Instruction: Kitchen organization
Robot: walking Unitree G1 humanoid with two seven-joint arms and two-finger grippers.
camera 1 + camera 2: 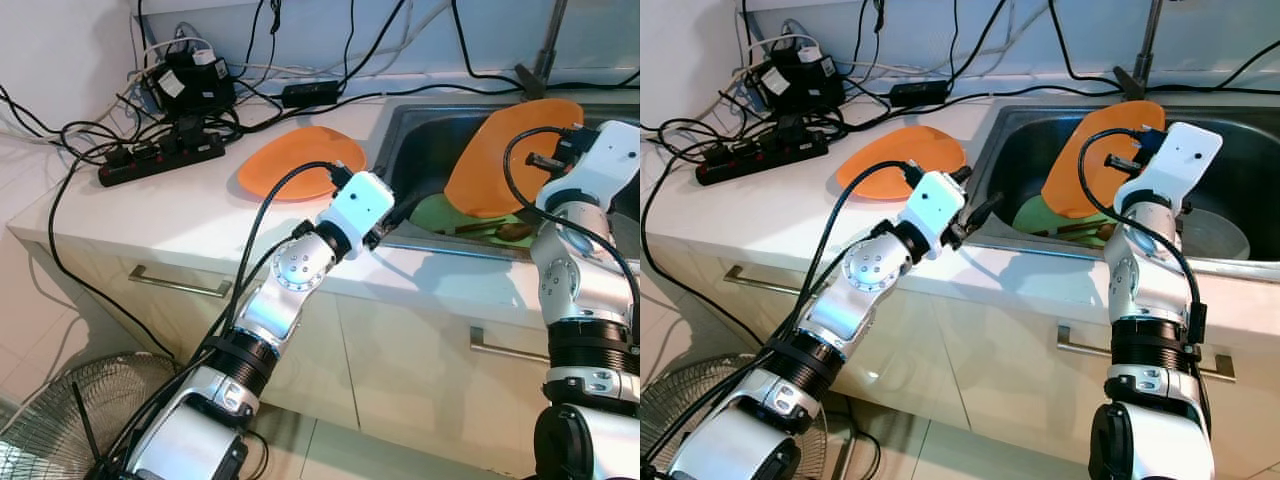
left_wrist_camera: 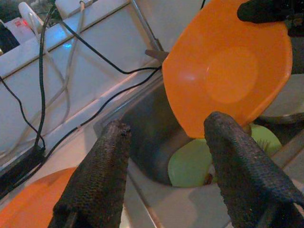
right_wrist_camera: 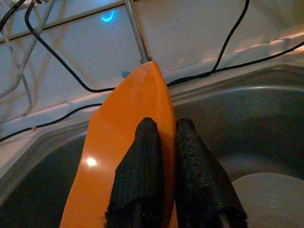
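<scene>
R end effector (image 3: 159, 199) clamped on rim of orange plate (image 1: 1080, 165), held upright over sink (image 1: 1015, 150), prob to clear green plate (image 1: 1038, 215) below. L end effector (image 2: 166, 166) open, empty, at sink edge. 2nd orange plate (image 1: 300, 160) flat on table (image 1: 150, 215).

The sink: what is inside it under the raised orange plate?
In the sink, the right gripper holds an orange plate on edge. Below it lie a green plate and a brownish utensil, beside a pale bowl. The plate hides whatever is behind it.
</scene>
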